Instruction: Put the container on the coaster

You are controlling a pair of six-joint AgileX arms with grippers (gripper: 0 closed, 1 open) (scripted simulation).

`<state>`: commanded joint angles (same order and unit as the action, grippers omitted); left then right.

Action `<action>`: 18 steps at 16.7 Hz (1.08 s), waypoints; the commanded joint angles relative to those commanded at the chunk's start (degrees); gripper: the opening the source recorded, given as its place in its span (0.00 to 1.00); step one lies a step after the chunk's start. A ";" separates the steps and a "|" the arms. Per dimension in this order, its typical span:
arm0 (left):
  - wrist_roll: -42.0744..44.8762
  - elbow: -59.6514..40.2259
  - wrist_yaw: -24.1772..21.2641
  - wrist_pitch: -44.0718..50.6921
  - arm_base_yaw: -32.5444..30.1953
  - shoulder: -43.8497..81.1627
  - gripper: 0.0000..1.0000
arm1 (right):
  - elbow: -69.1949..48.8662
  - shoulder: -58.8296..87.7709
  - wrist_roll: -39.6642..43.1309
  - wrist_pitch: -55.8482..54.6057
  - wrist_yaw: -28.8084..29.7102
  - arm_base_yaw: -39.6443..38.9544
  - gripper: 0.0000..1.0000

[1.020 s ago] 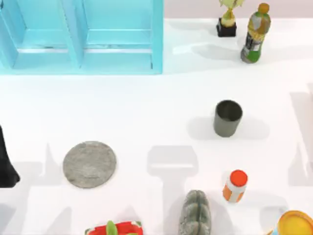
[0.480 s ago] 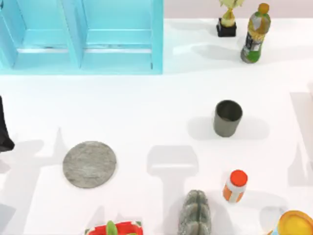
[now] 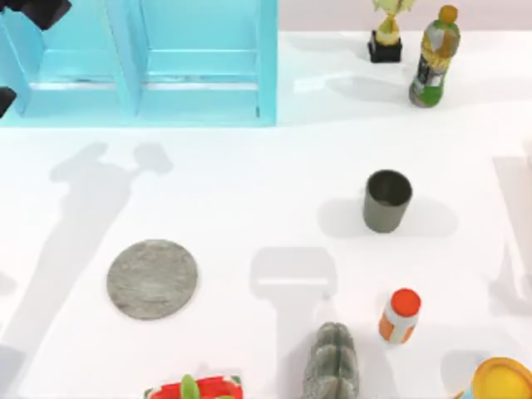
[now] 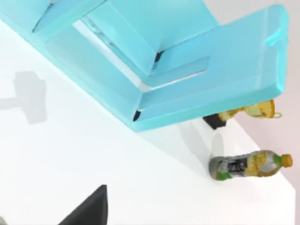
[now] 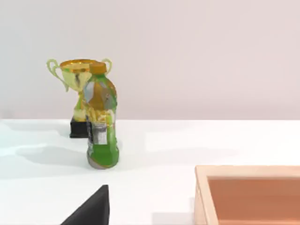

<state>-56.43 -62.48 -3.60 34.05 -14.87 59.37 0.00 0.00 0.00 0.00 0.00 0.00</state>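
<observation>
A white bench covers nearly the whole top view, crossed by soft grey shadows. At the upper left stands a pale turquoise shelf unit with open compartments. Behind the bench, a plain pinkish-grey wall rises.

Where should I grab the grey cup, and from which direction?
Grip the container across its round side wall near the rim, coming down from above. It stands upright with its mouth open, has no handle, and stands apart from the orange-capped bottle, so either side looks free for a finger.
</observation>
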 joint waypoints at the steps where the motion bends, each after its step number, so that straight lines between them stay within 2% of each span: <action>1: -5.50 -6.15 -0.47 3.35 -1.66 5.97 1.00 | 0.00 0.00 0.00 0.00 0.00 0.00 1.00; 7: -37.61 -42.67 -3.78 23.36 -12.52 41.76 1.00 | 0.00 0.00 0.00 0.00 0.00 0.00 1.00; 11: -55.86 -64.03 -6.15 35.09 -19.69 62.80 1.00 | 0.00 0.00 0.00 0.00 0.00 0.00 1.00; 15: -69.35 -80.22 -8.15 43.99 -25.55 78.69 1.00 | 0.00 0.00 0.00 0.00 0.00 0.00 1.00; 18: -75.19 -87.42 -9.09 47.93 -28.34 85.67 1.00 | 0.00 0.00 0.00 0.00 0.00 0.00 1.00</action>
<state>-131.62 -149.91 -12.69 81.98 -43.20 145.04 0.00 0.00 0.00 0.00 0.00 0.00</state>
